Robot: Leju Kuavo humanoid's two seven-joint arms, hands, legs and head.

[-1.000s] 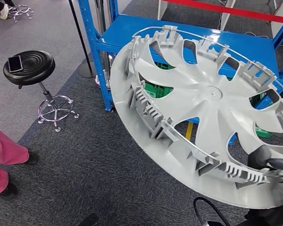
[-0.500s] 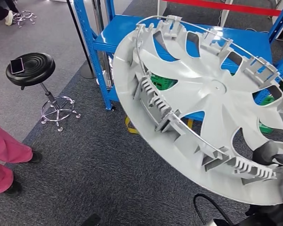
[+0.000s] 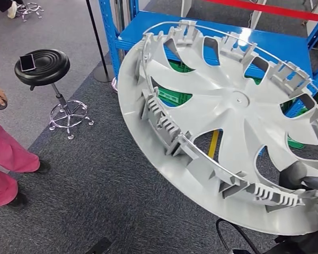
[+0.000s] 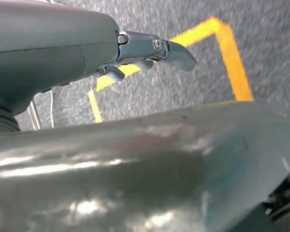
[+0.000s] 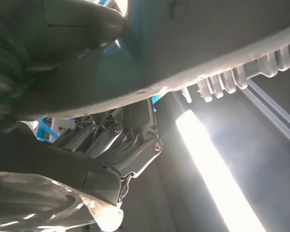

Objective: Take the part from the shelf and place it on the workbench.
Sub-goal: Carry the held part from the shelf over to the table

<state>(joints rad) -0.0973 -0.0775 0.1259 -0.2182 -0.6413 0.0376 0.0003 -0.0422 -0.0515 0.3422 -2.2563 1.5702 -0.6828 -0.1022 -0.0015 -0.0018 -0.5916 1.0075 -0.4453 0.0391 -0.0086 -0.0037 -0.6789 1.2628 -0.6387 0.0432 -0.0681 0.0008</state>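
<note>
At the left edge of the head view a person in pink trousers (image 3: 5, 161) stands on the grey carpet (image 3: 93, 196). In the upper left is a black stool (image 3: 42, 66) with a phone (image 3: 27, 62) lying on its seat. The blue shelf (image 3: 213, 34) runs along the top. The part (image 3: 229, 127) – a large grey wheel cover, tilted – takes the centre and right of the frame, in front of the shelf and above the carpet. In the lower right the right hand (image 3: 305, 182) grips its rim. In the left wrist view the left hand (image 4: 151, 50) holds nothing, its fingers only a little bent, above yellow floor tape (image 4: 229, 53).
</note>
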